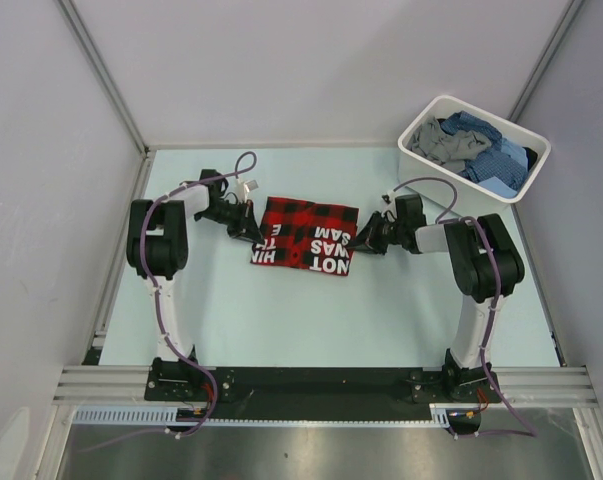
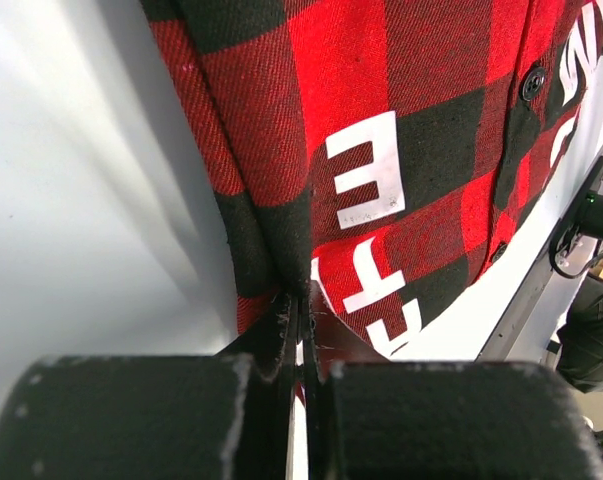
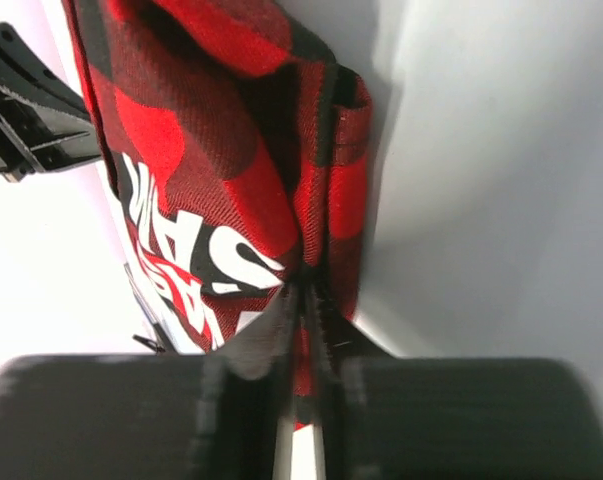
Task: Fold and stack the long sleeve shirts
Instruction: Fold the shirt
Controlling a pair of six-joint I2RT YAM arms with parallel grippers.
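Observation:
A red-and-black check shirt (image 1: 305, 236) with white lettering lies folded into a rectangle mid-table. My left gripper (image 1: 249, 232) is at its left edge, shut on the cloth; in the left wrist view the shirt (image 2: 381, 150) runs up from the pinched fingertips (image 2: 303, 300). My right gripper (image 1: 363, 238) is at the shirt's right edge, its jaws shut on a fold of the red check cloth (image 3: 241, 150) at the tips (image 3: 306, 290). More shirts, blue check and grey (image 1: 471, 148), lie heaped in the tub.
A white plastic tub (image 1: 436, 112) stands at the back right corner. Grey walls close the table's left, back and right. The arm bases sit on the rail at the near edge (image 1: 321, 385).

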